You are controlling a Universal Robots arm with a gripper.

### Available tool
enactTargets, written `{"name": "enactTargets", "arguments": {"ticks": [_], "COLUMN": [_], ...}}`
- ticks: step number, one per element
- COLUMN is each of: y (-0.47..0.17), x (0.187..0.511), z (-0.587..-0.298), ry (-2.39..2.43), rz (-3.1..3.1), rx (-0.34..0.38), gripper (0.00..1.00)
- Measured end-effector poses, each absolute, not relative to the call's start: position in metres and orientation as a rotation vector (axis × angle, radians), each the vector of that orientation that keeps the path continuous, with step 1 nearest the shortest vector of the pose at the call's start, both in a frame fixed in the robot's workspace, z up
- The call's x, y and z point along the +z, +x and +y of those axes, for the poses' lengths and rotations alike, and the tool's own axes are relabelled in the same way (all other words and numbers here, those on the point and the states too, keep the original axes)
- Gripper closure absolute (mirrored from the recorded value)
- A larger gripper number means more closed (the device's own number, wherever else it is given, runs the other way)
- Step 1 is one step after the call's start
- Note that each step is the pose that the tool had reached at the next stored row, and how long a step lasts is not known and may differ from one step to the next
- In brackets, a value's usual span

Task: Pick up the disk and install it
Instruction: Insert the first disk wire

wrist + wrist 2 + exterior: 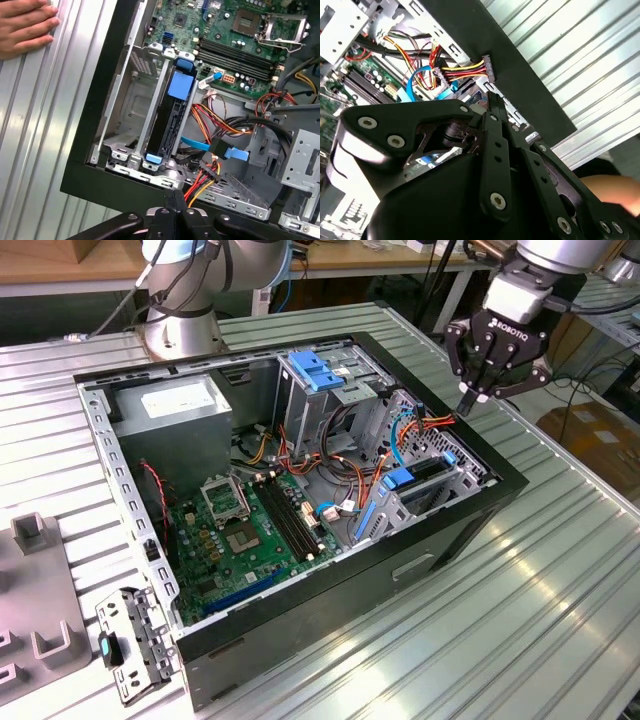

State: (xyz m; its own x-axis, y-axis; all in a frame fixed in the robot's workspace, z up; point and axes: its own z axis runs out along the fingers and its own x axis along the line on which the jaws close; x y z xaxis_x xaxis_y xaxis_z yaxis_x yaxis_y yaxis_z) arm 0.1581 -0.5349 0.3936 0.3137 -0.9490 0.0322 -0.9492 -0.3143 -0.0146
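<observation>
Hovering gripper (466, 403): hung over the open case (330, 592), above its rim; it was also seen in both wrist views (491, 99) (173, 197).
Jaws: clenched, tip against tip, with nothing between them.
Disk (167, 125): apart from the jaws, below them and just inside the rim. It stood on edge in a slot of the grey cage (127, 100), with a blue tab at each end. In the exterior view (428, 472) it sat low in the case, down and inward from the closed tips.
Plug (209, 174): the nearest thing under the jaws, trailing red, yellow and orange wires; it lay just beside the cage, between the tips and the disk's side.
Blue cable (197, 145): flat, crossing next to the disk and a little farther from the jaws than the plug.
Board (235, 45): green, beyond the disk and well away from the jaws.
Hand (25, 25): a person's, resting on the ribbed table (40, 150) outside the case, well apart from the jaws.
</observation>
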Motion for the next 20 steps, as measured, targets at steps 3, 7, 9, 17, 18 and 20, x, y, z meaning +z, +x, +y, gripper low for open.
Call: {"name": "enactTargets", "arguments": {"ticks": [3,7,9,17,18,20], "y": [0.1584,0.1587,0.1589,0.1603,0.1612,0.1627], "x": [0.393,0.3921,0.3918,0.39,0.3897,0.3895], "z": [-0.5349,-0.5349,-0.5349,-0.5348,-0.5343,-0.5324], "ry": [2.607,2.692,2.725,2.846,2.855,2.861], "rz": [-1.741,-1.611,-1.556,-1.328,-1.31,-1.297], "rx": [0.055,0.055,0.055,0.055,0.055,0.055], "gripper": [0.89,0.89,0.89,0.89,0.89,0.89]}}
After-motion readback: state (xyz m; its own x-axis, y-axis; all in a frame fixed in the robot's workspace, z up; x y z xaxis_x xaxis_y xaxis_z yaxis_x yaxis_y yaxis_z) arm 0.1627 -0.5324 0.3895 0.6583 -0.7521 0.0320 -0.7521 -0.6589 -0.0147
